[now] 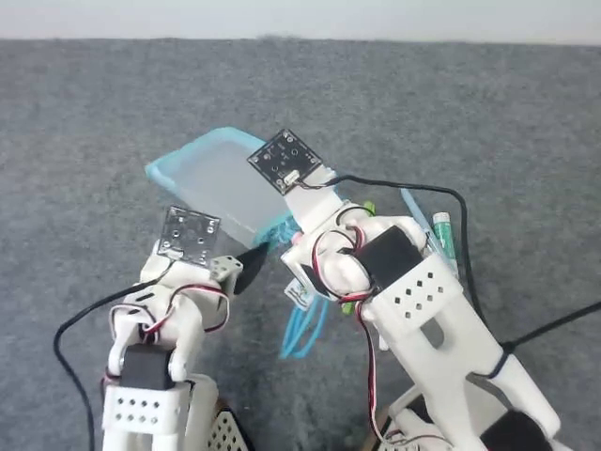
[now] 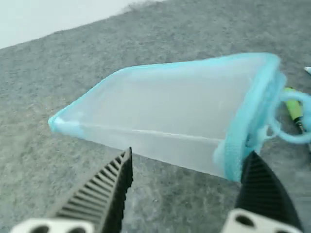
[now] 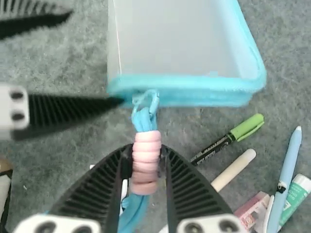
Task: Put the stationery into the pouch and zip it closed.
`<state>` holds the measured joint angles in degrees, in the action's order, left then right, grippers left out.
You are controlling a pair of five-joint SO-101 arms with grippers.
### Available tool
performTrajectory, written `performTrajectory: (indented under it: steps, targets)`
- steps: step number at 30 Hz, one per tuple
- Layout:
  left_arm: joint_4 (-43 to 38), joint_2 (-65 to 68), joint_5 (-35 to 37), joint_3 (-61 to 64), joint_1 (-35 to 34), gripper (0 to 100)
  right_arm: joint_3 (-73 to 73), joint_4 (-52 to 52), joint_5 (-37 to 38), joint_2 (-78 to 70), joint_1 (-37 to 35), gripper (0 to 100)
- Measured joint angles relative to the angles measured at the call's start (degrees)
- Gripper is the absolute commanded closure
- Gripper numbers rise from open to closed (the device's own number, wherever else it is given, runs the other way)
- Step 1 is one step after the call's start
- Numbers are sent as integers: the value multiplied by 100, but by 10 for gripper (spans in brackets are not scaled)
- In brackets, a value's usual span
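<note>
One pouch (image 3: 175, 43), pens (image 3: 228, 138) beside it, right end effector (image 3: 145, 148) clamping pink pull (image 3: 146, 167), left end effector (image 2: 190, 156) spread

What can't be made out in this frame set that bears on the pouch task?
High view: the right arm covers most items beside the green-capped tube.
Right wrist view: the edge cuts off the pink eraser.
Left wrist view: the green marker lies partly behind the cord of the pouch.
Pouch: frosted walls blur any contents; zip state unclear near the pink pull in the right tool.
</note>
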<state>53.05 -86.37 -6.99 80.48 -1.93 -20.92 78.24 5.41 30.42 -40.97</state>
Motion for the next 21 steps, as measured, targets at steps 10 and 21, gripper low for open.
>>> performTrajectory:
  steps: [10, 21]
  targets:
    - [-202, -35, -9, 0, -448, 679, -870, -62, 448, 633, 0, 993]
    - [-202, -35, 18, 0, -448, 681, -1600, -79, 765, 2488, -818, 993]
